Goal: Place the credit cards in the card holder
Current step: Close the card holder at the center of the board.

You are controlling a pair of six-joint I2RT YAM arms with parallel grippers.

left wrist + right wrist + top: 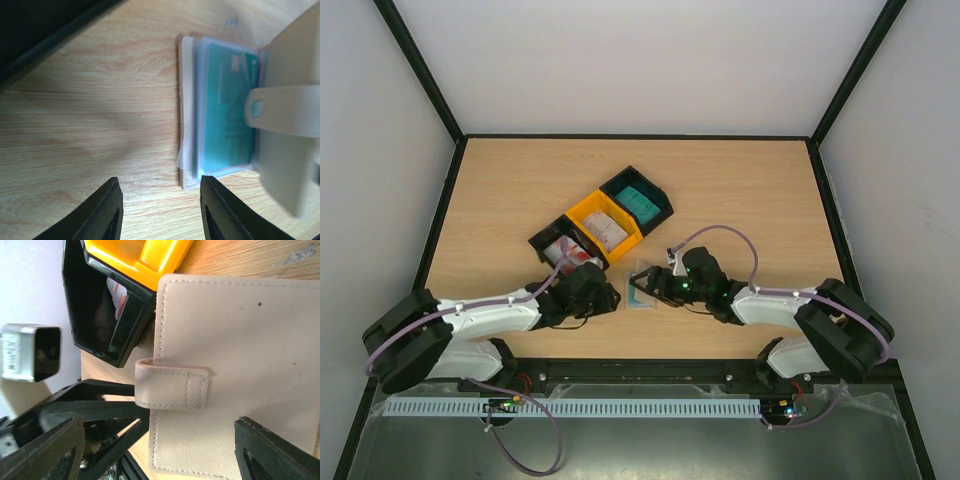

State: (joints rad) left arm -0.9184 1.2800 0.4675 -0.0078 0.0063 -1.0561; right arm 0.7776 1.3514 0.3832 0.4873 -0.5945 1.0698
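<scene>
arms (480,318): white, black joints | cables (722,229): seemingly lilac | left gripper (161,212): black

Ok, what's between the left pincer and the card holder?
Only bare table, per the left wrist view; the open left pincer sits close to the card holder.

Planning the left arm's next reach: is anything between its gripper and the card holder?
Nothing visible does: only bare table lies between the left gripper and the open card holder.
</scene>
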